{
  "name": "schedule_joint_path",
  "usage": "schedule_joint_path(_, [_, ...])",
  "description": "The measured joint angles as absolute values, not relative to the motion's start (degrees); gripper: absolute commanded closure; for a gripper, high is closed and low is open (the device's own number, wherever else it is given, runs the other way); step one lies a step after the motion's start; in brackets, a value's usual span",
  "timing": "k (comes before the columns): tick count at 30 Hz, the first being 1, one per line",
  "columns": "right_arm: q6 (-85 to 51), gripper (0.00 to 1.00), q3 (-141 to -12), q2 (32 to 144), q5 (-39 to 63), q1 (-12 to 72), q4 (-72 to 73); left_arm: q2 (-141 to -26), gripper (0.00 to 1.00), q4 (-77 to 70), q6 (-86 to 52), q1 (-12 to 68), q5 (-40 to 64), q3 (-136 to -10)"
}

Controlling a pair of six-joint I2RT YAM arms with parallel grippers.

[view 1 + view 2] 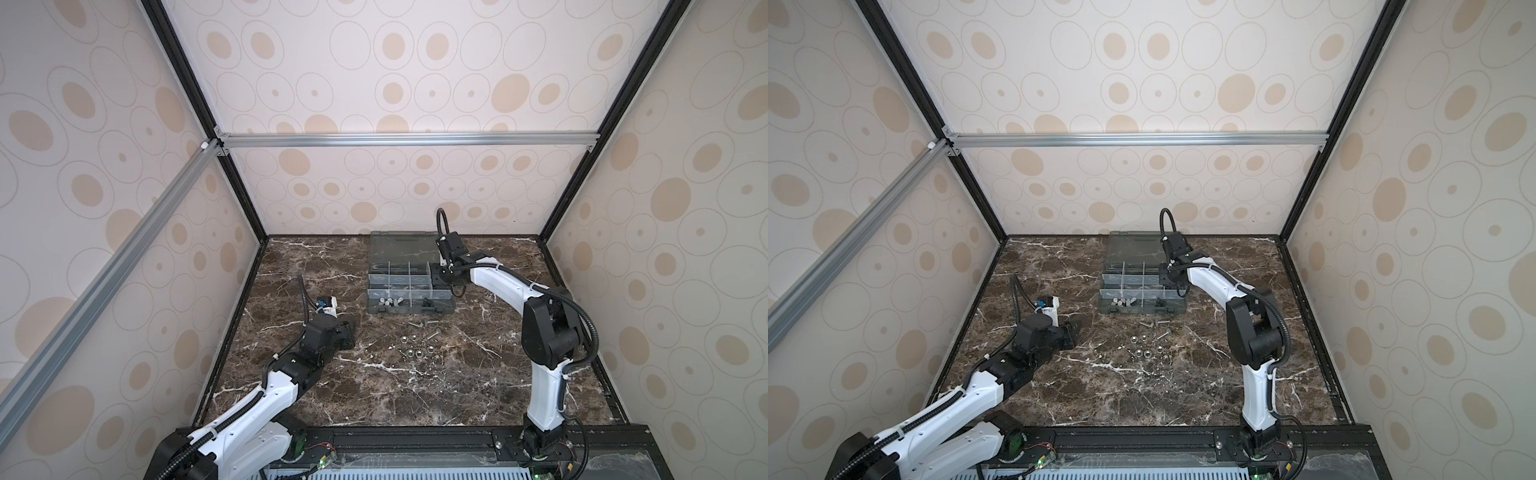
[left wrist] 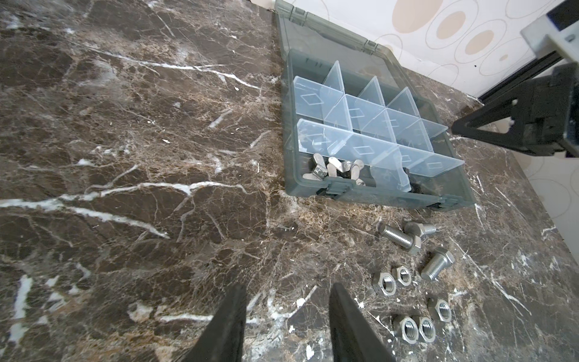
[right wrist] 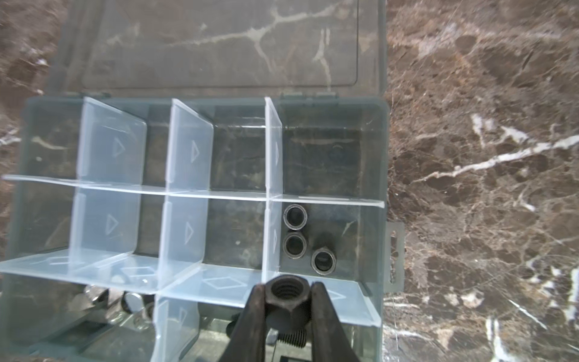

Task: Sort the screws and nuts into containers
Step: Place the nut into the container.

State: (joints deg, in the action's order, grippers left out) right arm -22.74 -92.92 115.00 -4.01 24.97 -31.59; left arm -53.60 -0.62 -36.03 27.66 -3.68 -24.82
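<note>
Closest to the right wrist camera, a black nut [image 3: 288,293] is being gripped between the right jaws, which are being pressed nearly closed against its flats, its threaded hole facing the lens. It is being held above the right end of the organiser box [image 1: 399,310], seen against a pale divider [image 3: 219,283]. Just beyond that divider, three more black nuts [image 3: 294,245] are lying together in one compartment, and beneath the jaws a black screw [image 3: 293,338], mostly hidden, is lying in the neighbouring one. Silver wing-shaped pieces [image 2: 336,169] are being contained in the front left compartment. The lid [image 1: 399,245] is lying open and flat behind the box. On the worktop [image 1: 311,270], just in front of the box, three silver screws [image 2: 398,236] and five silver nuts [image 2: 405,329] are lying loose, well apart from the right jaws. The left jaws are being held partly open with nothing between them, over bare worktop; the loose silver nuts are lying near them, off to one side and untouched.
</note>
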Motion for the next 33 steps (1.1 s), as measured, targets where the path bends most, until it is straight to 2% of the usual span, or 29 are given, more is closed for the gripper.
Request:
schedule_joint_path(6, [-22.74,0.77,-93.03,115.52,-3.16,24.51,-32.16,-53.82,0.56,-0.89,-36.29,27.66,-3.07,-24.82])
schedule_joint_path(11, [-22.59,0.65,-93.27,115.52,-2.72,24.08,-32.29,-53.84,0.56,-0.89,-36.58,27.66,-2.83,-24.82])
schedule_joint_path(15, [-22.57,0.60,-93.67,115.52,-2.55,24.03,-32.38,-53.82,0.56,-1.02,-36.82,27.66,-2.83,-24.64])
schedule_joint_path(27, [-22.61,0.57,-93.06,114.91,-1.93,24.03,-33.01,-53.78,0.56,-1.30,-36.97,27.66,-2.59,-24.60])
schedule_joint_path(33, [-22.70,0.56,-89.10,110.28,-1.06,24.03,-32.91,-53.76,0.56,-1.28,-36.99,27.66,-2.35,-24.58])
